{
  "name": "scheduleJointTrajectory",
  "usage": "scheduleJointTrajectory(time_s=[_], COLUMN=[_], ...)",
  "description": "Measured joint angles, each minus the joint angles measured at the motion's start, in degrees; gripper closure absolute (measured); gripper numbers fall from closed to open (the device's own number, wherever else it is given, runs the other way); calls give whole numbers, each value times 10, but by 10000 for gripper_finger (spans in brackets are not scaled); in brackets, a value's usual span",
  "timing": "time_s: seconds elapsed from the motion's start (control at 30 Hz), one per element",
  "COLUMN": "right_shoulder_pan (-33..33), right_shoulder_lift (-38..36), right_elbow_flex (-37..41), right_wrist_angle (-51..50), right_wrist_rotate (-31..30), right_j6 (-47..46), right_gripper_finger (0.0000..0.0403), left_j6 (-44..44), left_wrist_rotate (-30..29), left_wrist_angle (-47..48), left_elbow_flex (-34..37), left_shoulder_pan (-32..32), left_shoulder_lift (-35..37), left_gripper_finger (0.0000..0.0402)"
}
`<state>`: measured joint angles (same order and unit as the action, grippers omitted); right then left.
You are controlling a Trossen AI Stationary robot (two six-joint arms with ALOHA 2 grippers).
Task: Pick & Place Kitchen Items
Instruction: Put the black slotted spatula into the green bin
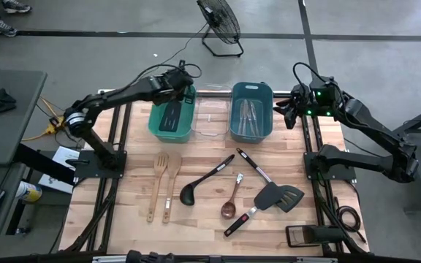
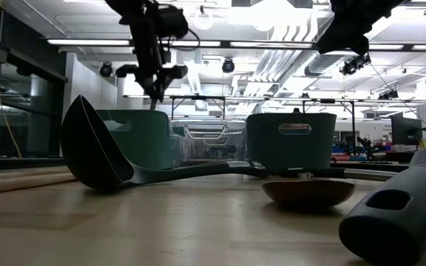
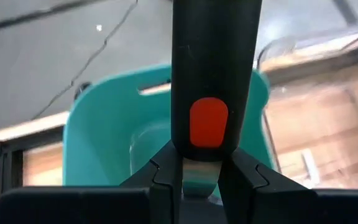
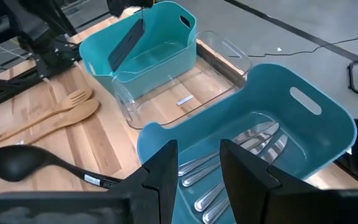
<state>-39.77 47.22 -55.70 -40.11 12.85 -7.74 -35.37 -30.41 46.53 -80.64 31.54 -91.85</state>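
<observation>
The left hand grips a black spatula over the green bin. Cutlery already lies in the blue bin; the right hand hovers empty, part open. Wooden spoons, ladle and others wait on the tabletop.

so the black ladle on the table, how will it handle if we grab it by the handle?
The ladle probably stays stiff: its long handle holds a straight line. It looks like light plastic. It rests with its deep bowl tipped on its side and the handle along the tabletop in the low view, so a nudge may rock or swing it.
</observation>
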Motion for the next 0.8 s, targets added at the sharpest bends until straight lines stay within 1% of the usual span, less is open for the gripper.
scheduleJointTrajectory(time_s=[0.17,0.3,0.37,0.53,0.8], right_shoulder_pan=[0,0,0,0,0], right_shoulder_lift=[0,1,1,1,1], right_elbow_flex=[0,0,0,0,0], right_wrist_angle=[0,0,0,0,0], right_wrist_rotate=[-10,-14,-25,-25,-24], right_j6=[0,0,0,3,14], right_gripper_finger=[291,291,291,291,291], left_j6=[-12,-43,-56,-71,-81], left_wrist_rotate=[18,45,47,46,63], left_wrist_angle=[0,3,18,37,36], left_elbow_flex=[0,0,0,0,0], left_shoulder_pan=[4,3,3,4,4], left_shoulder_lift=[-29,-45,-54,-71,-78], left_gripper_finger=[331,331,331,322,324])
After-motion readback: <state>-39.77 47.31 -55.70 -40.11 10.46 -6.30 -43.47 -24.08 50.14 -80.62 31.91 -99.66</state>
